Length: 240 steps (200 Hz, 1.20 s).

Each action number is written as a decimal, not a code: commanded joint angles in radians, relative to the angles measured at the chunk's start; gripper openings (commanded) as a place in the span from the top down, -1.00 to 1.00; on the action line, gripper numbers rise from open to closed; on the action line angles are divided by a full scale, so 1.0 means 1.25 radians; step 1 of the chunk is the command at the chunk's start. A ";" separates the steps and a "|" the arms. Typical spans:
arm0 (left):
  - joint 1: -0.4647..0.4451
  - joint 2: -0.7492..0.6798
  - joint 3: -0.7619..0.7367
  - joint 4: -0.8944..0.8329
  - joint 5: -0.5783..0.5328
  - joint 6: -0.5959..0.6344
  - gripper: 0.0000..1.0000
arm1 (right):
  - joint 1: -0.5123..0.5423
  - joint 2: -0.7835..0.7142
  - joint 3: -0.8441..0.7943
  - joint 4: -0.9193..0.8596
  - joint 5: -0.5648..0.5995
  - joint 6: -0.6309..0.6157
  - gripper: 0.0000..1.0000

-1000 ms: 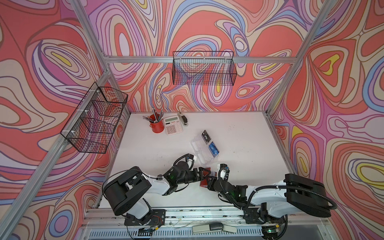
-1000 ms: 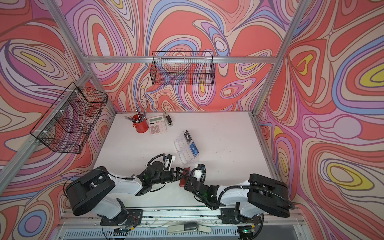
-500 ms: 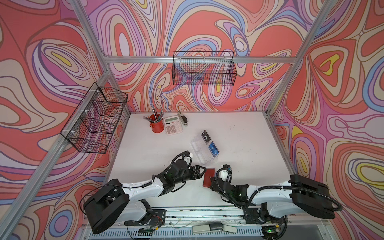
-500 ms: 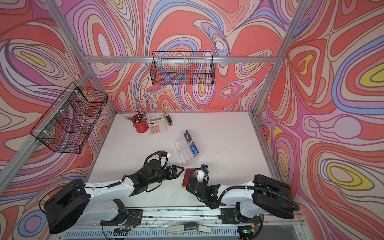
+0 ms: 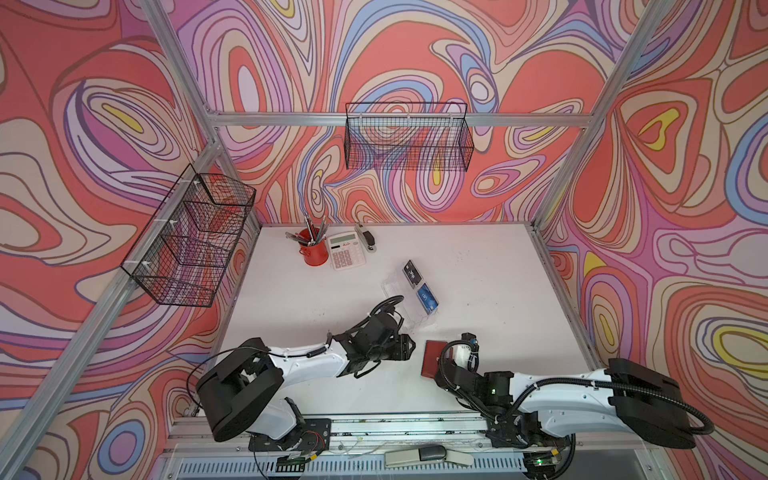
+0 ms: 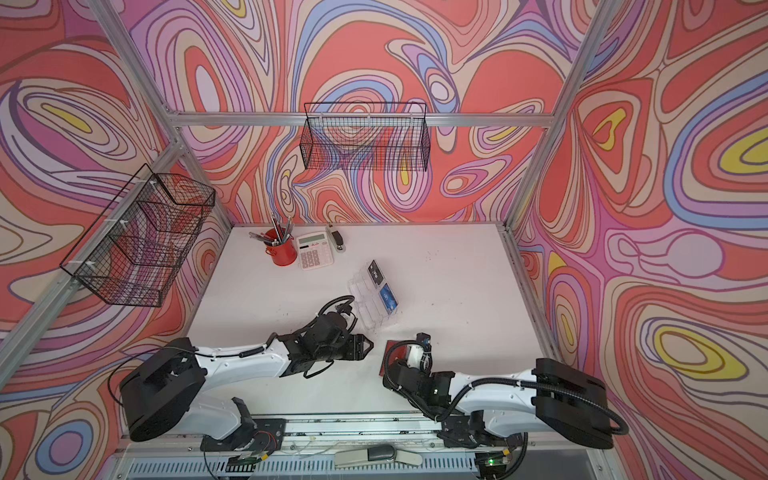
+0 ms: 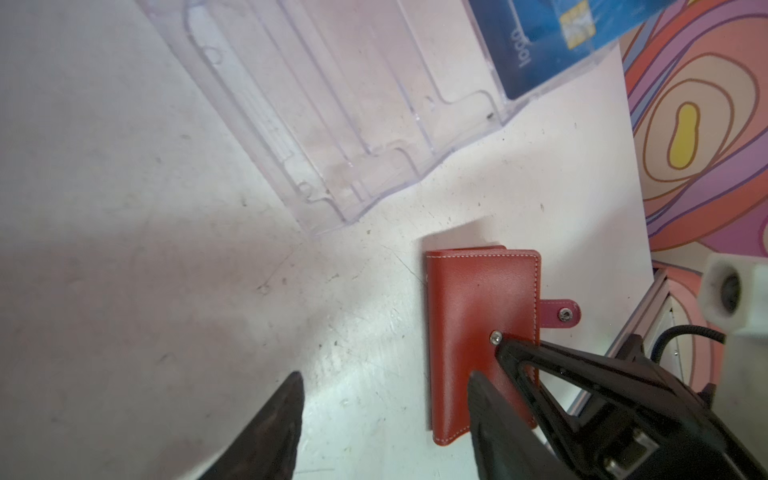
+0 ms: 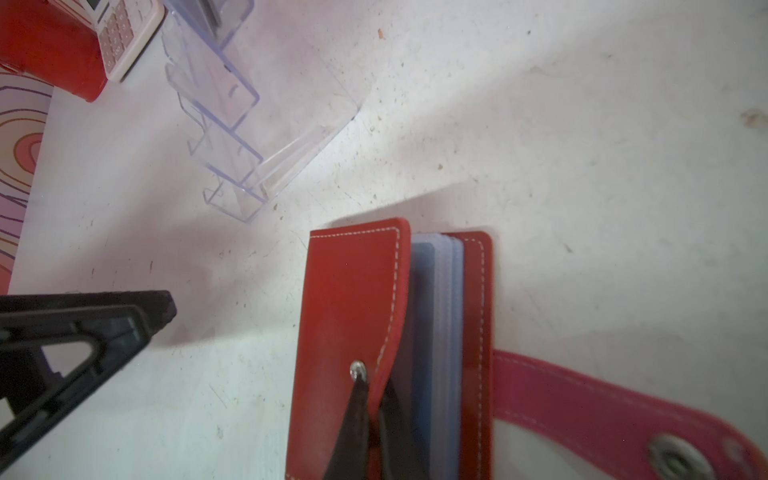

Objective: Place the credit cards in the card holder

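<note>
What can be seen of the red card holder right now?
The card holder is a small red leather-like booklet with white edge stitching and a metal snap stud on its front cover. It lies on the white table, unfastened: its pink strap lies loose beside it, and the cover stands slightly ajar, showing greyish clear sleeves. The right gripper pinches the cover's free edge by the stud.

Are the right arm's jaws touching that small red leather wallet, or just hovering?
Touching. The right wrist view shows the right arm's jaws pinched on the front cover of the red leather-like card holder, beside its silver snap stud.
</note>
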 commanded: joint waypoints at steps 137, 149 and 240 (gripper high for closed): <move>-0.108 0.216 0.145 -0.016 -0.017 0.015 0.19 | -0.046 0.003 -0.053 -0.118 -0.052 0.040 1.00; -0.109 0.224 0.148 -0.013 -0.011 0.010 0.25 | -0.051 -0.001 -0.047 -0.124 -0.053 0.032 1.00; -0.133 0.269 0.198 -0.118 -0.021 -0.034 0.36 | -0.120 -0.139 0.077 -0.282 -0.010 -0.089 0.36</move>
